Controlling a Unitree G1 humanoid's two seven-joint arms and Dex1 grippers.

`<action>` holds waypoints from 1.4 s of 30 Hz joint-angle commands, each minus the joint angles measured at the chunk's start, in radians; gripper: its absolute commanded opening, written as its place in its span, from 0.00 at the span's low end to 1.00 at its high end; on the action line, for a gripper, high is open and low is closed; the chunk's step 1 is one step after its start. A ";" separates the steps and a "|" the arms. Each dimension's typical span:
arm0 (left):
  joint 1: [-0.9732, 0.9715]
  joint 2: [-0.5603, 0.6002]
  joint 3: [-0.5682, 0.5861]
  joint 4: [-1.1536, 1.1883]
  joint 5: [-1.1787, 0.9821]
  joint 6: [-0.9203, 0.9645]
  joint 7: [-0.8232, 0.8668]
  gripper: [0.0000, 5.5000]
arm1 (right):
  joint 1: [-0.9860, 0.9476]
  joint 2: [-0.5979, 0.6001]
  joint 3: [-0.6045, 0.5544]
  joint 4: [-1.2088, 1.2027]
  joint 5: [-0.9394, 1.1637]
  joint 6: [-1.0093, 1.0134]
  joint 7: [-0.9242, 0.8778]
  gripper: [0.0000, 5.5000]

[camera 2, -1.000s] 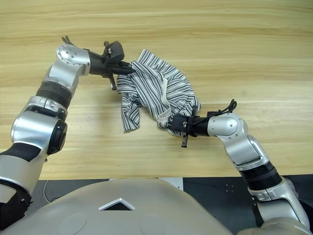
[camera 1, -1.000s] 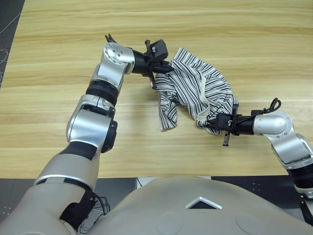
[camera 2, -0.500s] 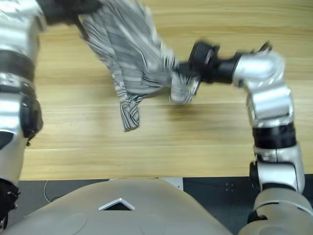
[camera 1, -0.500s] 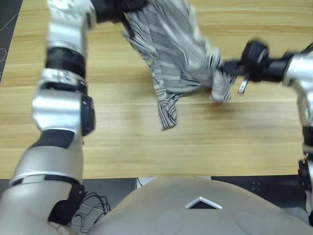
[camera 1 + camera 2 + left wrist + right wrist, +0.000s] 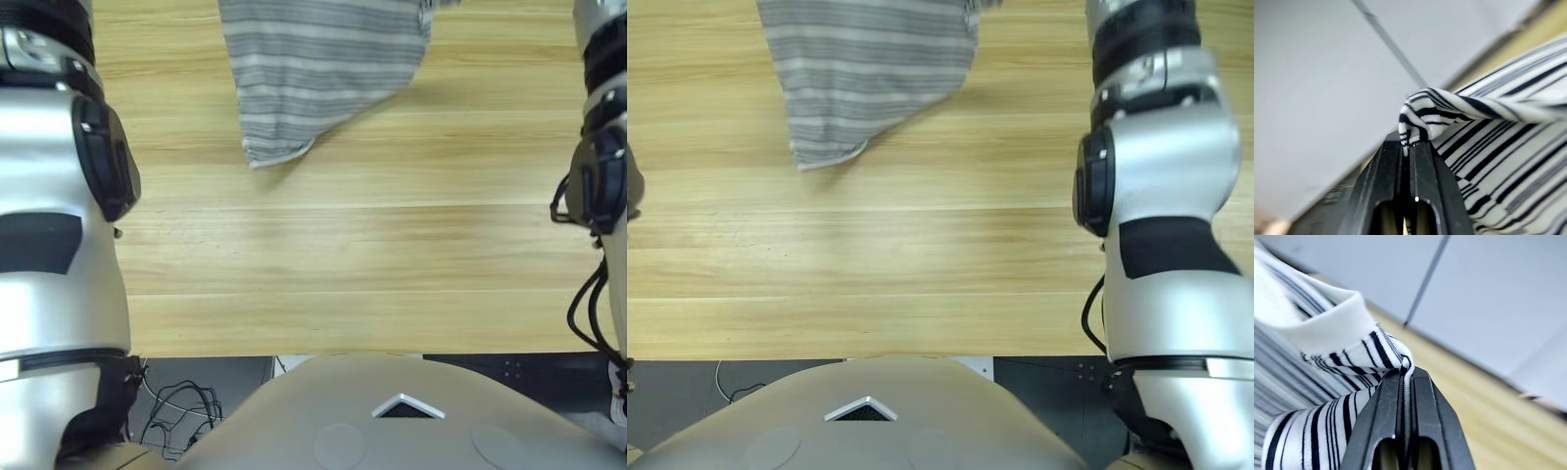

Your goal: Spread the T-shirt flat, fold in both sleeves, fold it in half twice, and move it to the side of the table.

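A pale wooden table (image 5: 343,255) with long grain lines runs across the head views. Beyond its near edge lies a dark floor (image 5: 490,367) with loose cables (image 5: 176,401). Behind the fabric in both wrist views stands a plain grey wall (image 5: 1327,73) with a thin seam.

The T-shirt (image 5: 323,69) is white with narrow dark stripes. It hangs over the far part of the table as a broad sheet that tapers to a low corner (image 5: 260,157). I cannot tell whether that corner touches the wood. The left gripper (image 5: 1410,144) has its jaws pressed together on a bunched fold of the striped cloth. The right gripper (image 5: 1406,372) pinches a hem just beside the white ribbed collar (image 5: 1327,328), and its jaws are likewise closed on the fabric.

A second ago the T-shirt lay crumpled on the middle of the table, with a gripper holding it at each side down at table level. Half a second ago it was partly lifted and blurred. Now both arms are raised at the table's left and right, and the cloth is drawn out wide above the far half. The middle of the table, where the heap lay, is bare wood.
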 commanded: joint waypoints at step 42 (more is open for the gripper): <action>1.848 0.537 0.040 -1.367 -0.384 -0.109 -1.144 0.24 | 1.242 -0.335 0.291 -1.262 0.238 0.270 1.305 0.20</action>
